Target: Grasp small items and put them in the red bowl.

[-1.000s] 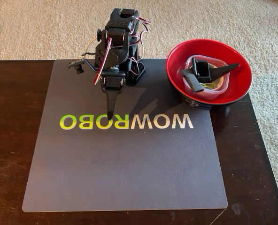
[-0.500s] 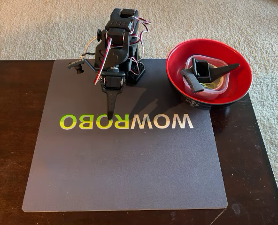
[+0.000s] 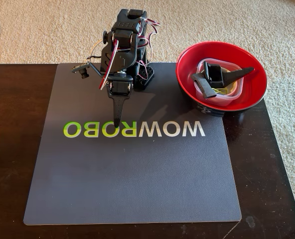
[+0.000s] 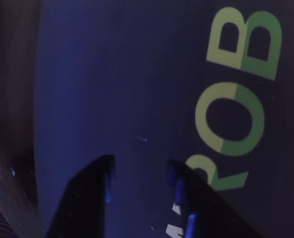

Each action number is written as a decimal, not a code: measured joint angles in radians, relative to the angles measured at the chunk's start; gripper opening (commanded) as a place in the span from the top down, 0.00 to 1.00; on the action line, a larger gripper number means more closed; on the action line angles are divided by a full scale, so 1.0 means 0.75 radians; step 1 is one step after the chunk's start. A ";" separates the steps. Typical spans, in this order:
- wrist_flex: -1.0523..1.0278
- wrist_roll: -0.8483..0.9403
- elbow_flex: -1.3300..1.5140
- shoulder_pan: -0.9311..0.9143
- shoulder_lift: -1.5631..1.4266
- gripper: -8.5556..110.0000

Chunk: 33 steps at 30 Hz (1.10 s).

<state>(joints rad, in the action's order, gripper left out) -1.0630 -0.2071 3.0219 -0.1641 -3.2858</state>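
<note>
Gripper [image 3: 116,122] of the black arm [image 3: 123,50] hangs tip-down over the grey mat [image 3: 137,174], its point at the mat's printed WOWROBO lettering [image 3: 134,129], near the second O from the left in the fixed view; from this angle the fingers look like one narrow spike, so that view alone does not settle their spacing. The wrist view does: the gripper [image 4: 139,171] shows two dark fingers [image 4: 87,198] rising from the bottom edge with a clear strip of mat between them, standing apart and holding nothing, and the yellow-green letters R, O and B [image 4: 236,119] lie sideways at about 1 to 2 o'clock from them. Moving rightward in the fixed view, the arm's base sits at 12 o'clock on the mat, and the mat lies on a dark brown worktop [image 3: 13,149] with beige carpet [image 3: 38,30] beyond it. The red bowl [image 3: 252,94] sits at roughly 2 o'clock from the gripper, well apart from it, overlapping the mat's far right corner. Inside it lie the cream-white ring [image 3: 237,92], the black part with a boxy base and long pointed tip [image 3: 234,74] across it, a flat black bar [image 3: 203,85] leaning at the ring's left side, and a small yellow piece [image 3: 222,90] that is barely visible within the ring.
</note>
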 measured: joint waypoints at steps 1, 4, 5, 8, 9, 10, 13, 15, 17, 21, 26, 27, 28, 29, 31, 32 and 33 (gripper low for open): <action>0.000 0.000 0.000 0.000 0.000 0.82; 0.000 0.000 0.000 0.000 0.000 0.82; 0.000 0.000 0.000 0.000 0.000 0.82; 0.000 0.000 0.000 0.000 0.000 0.82; 0.000 0.000 0.000 0.000 0.000 0.82; 0.000 0.000 0.000 0.000 0.000 0.82; 0.000 0.000 0.000 0.000 0.000 0.82; 0.000 0.000 0.000 0.000 0.000 0.82; 0.000 0.000 0.000 0.000 0.000 0.82; 0.000 0.000 0.000 0.000 0.000 0.82; 0.000 0.000 0.000 0.000 0.000 0.82; 0.000 0.000 0.000 0.000 0.000 0.82; 0.000 0.000 0.000 0.000 0.000 0.82; 0.000 0.000 0.000 0.000 0.000 0.82; 0.000 0.000 0.000 0.000 0.000 0.84; 0.000 0.000 0.000 0.000 0.000 0.87; 0.000 -0.025 0.000 -0.002 0.000 0.87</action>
<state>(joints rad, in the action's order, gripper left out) -1.0630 -0.2255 3.0219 -0.1657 -3.2858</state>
